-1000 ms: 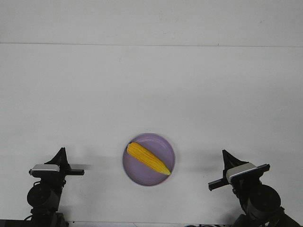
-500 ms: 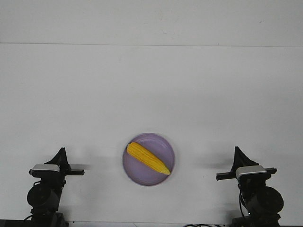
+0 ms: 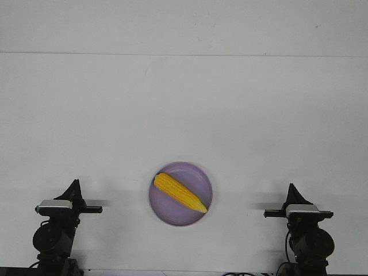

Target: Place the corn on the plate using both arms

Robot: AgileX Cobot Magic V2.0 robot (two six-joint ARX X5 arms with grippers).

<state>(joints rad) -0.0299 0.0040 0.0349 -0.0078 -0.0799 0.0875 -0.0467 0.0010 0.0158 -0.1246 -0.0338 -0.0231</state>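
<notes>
The corn lay inside the plate, resting on the lavender surface with its blunt end toward ten o'clock and its pointed tip toward four o'clock, the tip close to the rim. The cob ran diagonally across the dish and did not reach past the rim on either end. The plate itself sat on the white table, low in the front view and roughly midway between the two arms.

The left gripper stood at about nine o'clock from the plate, well apart from it, with bare table between. Its dark fingers rose to a single pointed shape above the silver-grey block — whether they were spread or closed could not be told from this angle. Nothing was seen between them.

The right gripper stood at about three o'clock from the plate, also well apart, and it too showed only one dark peak above its own silver-grey block; its opening could not be judged either. It touched neither the corn nor the plate.

Both arms sat low at the near edge of the table, one on each side, and the corn lay clear of both — held by neither.
</notes>
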